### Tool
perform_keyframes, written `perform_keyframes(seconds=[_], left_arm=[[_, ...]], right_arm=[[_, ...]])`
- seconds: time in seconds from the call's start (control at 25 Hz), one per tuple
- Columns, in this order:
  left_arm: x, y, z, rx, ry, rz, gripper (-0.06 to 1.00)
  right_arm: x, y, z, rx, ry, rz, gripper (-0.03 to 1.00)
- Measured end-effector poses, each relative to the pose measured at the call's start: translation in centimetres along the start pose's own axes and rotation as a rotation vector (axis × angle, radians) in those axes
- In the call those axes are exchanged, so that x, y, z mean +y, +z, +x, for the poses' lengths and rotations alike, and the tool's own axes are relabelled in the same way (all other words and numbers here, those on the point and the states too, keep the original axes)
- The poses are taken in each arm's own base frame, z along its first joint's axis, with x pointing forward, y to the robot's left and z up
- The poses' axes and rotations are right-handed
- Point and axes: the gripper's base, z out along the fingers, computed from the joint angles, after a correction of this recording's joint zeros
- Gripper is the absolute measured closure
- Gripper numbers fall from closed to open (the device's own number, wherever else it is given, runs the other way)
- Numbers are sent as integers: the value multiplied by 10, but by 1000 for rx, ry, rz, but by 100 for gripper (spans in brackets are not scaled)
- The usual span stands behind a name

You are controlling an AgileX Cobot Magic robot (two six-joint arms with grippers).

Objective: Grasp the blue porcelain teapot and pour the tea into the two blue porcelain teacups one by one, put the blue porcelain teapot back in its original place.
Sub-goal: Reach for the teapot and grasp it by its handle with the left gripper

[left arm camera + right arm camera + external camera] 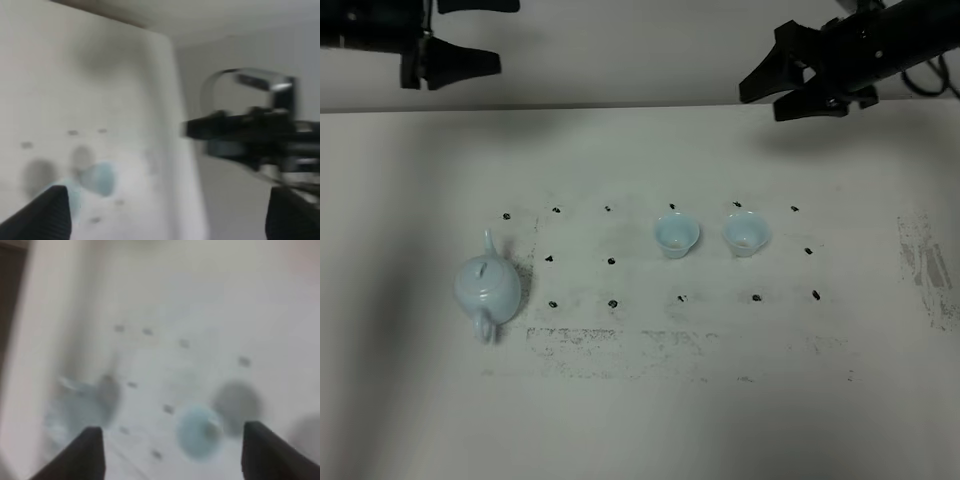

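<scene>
The teapot [488, 288] sits on the table [880, 420] out at 8 o'clock, spout towards 12 and handle towards 6. I take it the handle is left free on the near side so a gripper can get at it. The cups [676, 235] stand upright side by side just right of centre, well apart from the pot and in line with the black dots [611, 261], which look like placing marks.

The left gripper [508, 33] hangs at 11 o'clock and the right gripper [758, 105] at 1 o'clock. Both are off the table with jaws spread wide and nothing in them, so the grasp looks not yet begun.

The left arm is mostly cut off by the top edge of the high view. Both wrist views are badly smeared, with pot and cups only pale blue blurs. I can't tell whether the cups hold tea, and the lid knob is hard to pick out.
</scene>
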Motion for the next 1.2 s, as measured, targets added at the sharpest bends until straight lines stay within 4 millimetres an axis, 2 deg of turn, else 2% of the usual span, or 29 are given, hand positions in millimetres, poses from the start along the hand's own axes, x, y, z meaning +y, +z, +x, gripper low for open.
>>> perform_keyframes(seconds=[0.2, 0.28, 0.48, 0.64, 0.8, 1.04, 1.2], left_arm=[[-50, -51, 14, -29, 175, -246, 19], [-70, -66, 21, -49, 235, -312, 19], [-102, -87, 34, -94, 312, -366, 19], [-111, -92, 37, -108, 330, -367, 19], [-109, -93, 38, -103, 335, -398, 19], [-105, -95, 38, -94, 342, -449, 19], [-103, -96, 38, -90, 345, -467, 19]], right_arm=[[30, -53, 5, -50, -40, 188, 41], [46, -74, 14, -70, -55, 237, 41], [78, -118, 53, -87, -111, 377, 41], [88, -145, 87, -99, -92, 504, 41], [100, -171, 133, -135, -62, 602, 41], [116, -196, 229, -202, -48, 659, 41], [123, -203, 287, -275, -60, 657, 41]])
